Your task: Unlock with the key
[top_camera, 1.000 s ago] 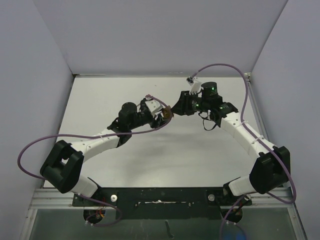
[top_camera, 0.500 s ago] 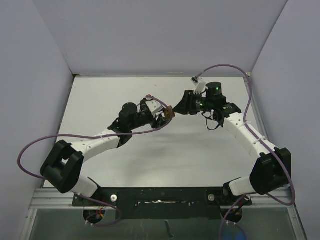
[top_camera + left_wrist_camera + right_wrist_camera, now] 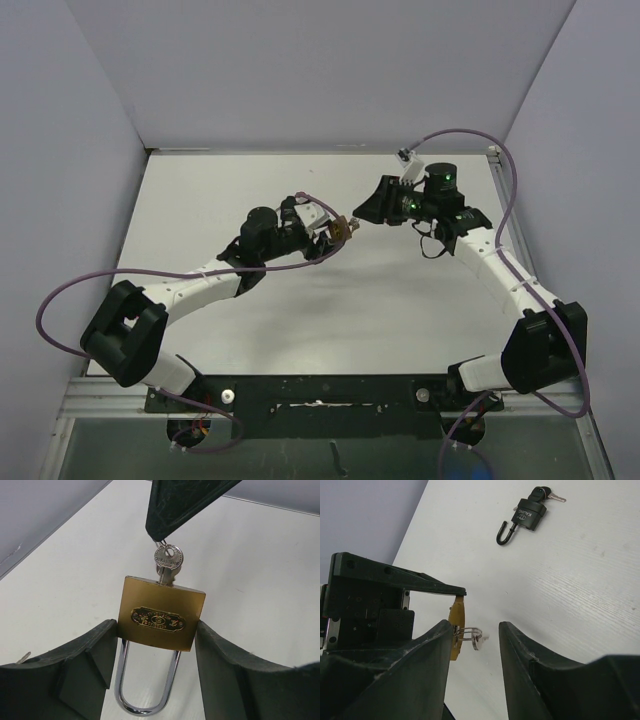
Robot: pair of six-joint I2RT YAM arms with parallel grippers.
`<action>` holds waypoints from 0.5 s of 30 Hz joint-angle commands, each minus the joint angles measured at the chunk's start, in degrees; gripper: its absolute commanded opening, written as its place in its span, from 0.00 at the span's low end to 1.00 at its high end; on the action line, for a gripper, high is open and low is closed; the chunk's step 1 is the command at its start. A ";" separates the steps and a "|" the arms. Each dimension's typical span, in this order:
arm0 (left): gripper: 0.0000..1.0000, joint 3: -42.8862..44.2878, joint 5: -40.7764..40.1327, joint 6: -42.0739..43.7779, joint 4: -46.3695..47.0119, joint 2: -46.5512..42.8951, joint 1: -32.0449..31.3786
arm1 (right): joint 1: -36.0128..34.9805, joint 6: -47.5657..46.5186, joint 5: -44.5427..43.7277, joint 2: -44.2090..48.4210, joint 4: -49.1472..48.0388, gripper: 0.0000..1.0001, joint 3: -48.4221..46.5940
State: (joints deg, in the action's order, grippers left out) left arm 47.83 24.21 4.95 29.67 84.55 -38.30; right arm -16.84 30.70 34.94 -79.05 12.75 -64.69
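My left gripper (image 3: 157,630) is shut on a brass padlock (image 3: 161,614), one finger on each side of its body. Its steel shackle (image 3: 145,690) points back toward the wrist, with both legs in the body. A silver key (image 3: 168,559) sits in the keyhole, with a ring on it (image 3: 471,632). My right gripper (image 3: 475,625) is open, its jaws either side of the key ring and gripping nothing. One right fingertip (image 3: 175,510) hangs just above the key head. In the top view the padlock (image 3: 341,230) is held above mid-table, with the right gripper (image 3: 366,214) just to its right.
A black padlock (image 3: 527,516) with its own key lies on the white table (image 3: 580,580) beyond the grippers. Grey walls close in the back and both sides. Purple cables loop off both arms.
My right gripper has moved slightly to the right, still close to the padlock, with the key in the lock. The left gripper has kept hold of the padlock and barely moved.
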 commanded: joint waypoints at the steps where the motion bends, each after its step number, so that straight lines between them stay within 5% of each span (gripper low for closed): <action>1: 0.00 1.47 -0.20 -0.12 5.46 -0.88 -0.36 | 0.45 0.76 2.28 2.30 -3.57 0.42 0.04; 15: 0.00 4.08 -2.83 0.15 1.87 -0.14 -0.81 | 0.19 1.42 3.13 3.47 -3.72 0.27 1.64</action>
State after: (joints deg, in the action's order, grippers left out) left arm 47.83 22.52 4.99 26.48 84.55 -38.76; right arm -16.56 31.70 36.27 -78.28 12.05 -63.24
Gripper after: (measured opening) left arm 0.562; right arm 0.286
